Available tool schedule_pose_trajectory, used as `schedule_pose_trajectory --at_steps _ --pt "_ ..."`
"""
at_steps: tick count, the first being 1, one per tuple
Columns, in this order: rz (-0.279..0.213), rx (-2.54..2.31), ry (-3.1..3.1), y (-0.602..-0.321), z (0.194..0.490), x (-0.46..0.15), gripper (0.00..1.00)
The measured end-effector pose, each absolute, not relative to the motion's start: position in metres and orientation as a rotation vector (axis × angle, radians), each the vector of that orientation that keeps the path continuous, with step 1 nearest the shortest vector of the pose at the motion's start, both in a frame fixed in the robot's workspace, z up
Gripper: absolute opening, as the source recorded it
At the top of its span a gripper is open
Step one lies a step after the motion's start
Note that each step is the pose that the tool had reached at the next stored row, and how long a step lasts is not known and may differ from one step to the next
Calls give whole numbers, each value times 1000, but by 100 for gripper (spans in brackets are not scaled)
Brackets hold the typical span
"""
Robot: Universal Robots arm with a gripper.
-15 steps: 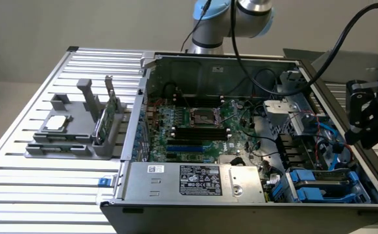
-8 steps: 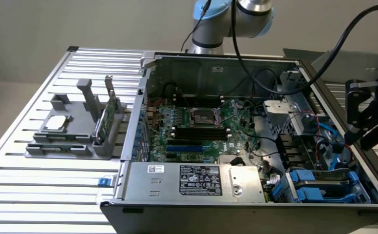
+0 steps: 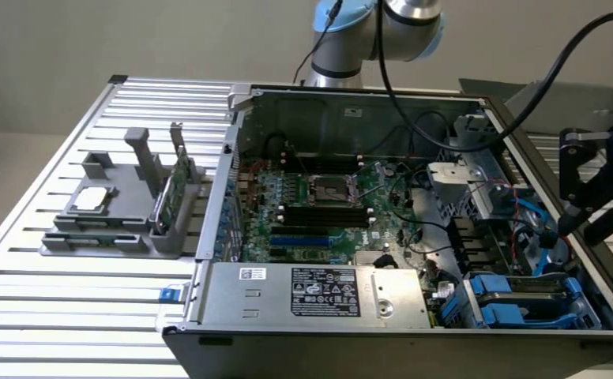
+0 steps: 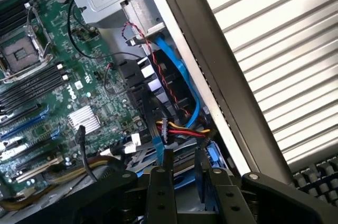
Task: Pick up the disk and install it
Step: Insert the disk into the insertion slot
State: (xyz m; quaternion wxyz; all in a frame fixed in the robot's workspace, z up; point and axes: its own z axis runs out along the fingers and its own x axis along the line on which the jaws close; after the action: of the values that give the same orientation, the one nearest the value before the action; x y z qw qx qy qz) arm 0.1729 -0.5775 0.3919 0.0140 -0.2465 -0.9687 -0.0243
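Nearest, in the near corner of the open case [image 3: 391,347] on the exterior view's right, beside the power supply [image 3: 317,292]: the disk [image 3: 528,286], seemingly lying flat in the drive bay between blue rails, not lifted. Just beyond and above it, over the case's wall on that side: the gripper [image 4: 184,156], fingers [image 4: 158,192] parted and grasping nothing.

Judged to be the approach to the pick. To do it well: square the jaws to the disk's long sides, come straight down, stay off the blue data cable [image 4: 171,71] and the red, yellow and black power leads [image 4: 182,129] just beside the bay, and keep clear of the case wall.

Farther in, the motherboard [image 3: 317,205]; farthest, the arm's base [image 3: 381,31].

Gained from the wrist view: the gap between the fingertips and the wires crowding the bay, close up. Gained from the exterior view: the gripper's height over the case. Also there, well apart on the table [image 3: 64,316] at the exterior view's left: a grey fixture [image 3: 117,229] carrying a small chip [image 3: 92,200] and a green card [image 3: 177,193].
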Motion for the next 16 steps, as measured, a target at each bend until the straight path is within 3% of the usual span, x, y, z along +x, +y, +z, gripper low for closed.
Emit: schedule_pose_trajectory --at_steps 16 --pt "-79 -1026 -2943 -577 375 177 31"
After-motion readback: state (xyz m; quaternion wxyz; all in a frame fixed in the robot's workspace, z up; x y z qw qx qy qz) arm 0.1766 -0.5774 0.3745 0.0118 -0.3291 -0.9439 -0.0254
